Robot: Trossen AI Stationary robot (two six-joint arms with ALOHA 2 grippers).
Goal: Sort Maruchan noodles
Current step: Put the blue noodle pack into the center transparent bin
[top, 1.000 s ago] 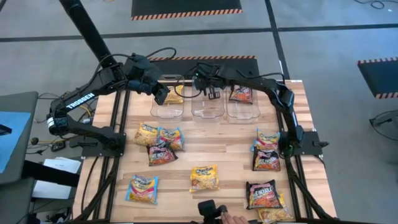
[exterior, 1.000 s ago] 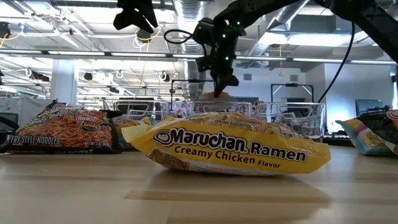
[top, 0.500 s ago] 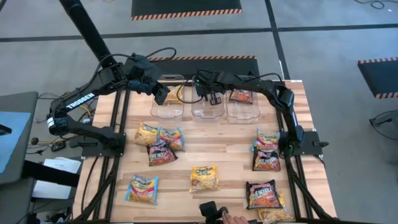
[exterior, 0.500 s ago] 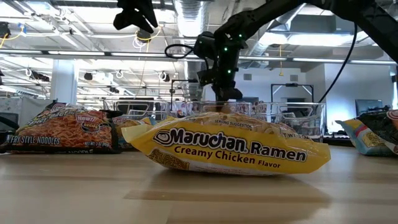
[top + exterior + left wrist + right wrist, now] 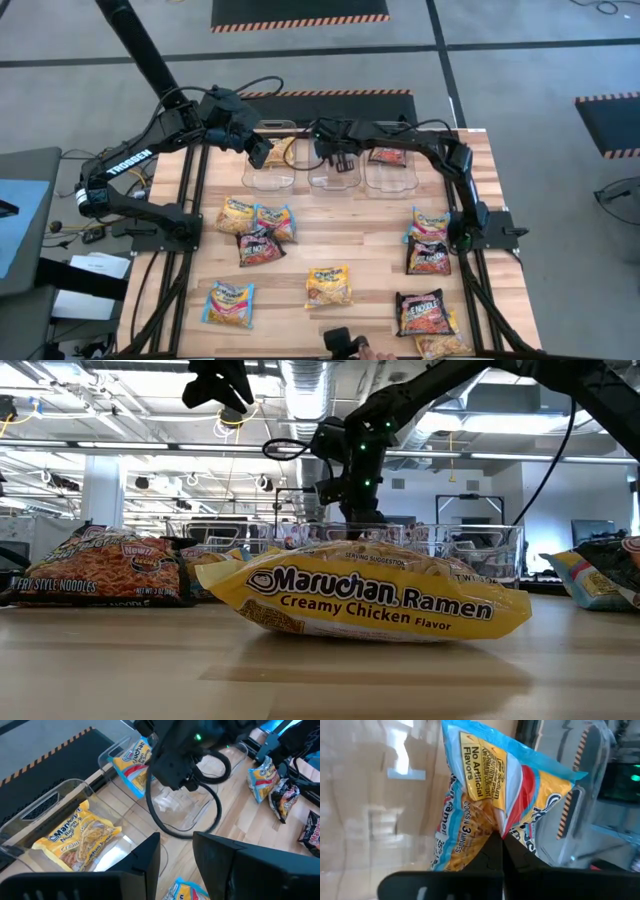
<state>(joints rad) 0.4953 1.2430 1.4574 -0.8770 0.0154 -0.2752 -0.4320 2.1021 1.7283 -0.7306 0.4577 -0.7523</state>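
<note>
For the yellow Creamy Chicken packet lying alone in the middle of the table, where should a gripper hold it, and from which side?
The yellow packet lies flat with nothing touching it, so come straight down and probably pinch its puffed middle across the narrower width.

In the low view the yellow packet (image 5: 365, 600) hides most of the bins (image 5: 470, 550) behind it. The blue packet (image 5: 490, 805) is cut off by the right wrist picture's top edge.

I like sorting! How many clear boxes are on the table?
3, in a row at the table's back: left box holds a yellow packet, middle box is under the right tool, right box holds a dark packet.
</note>
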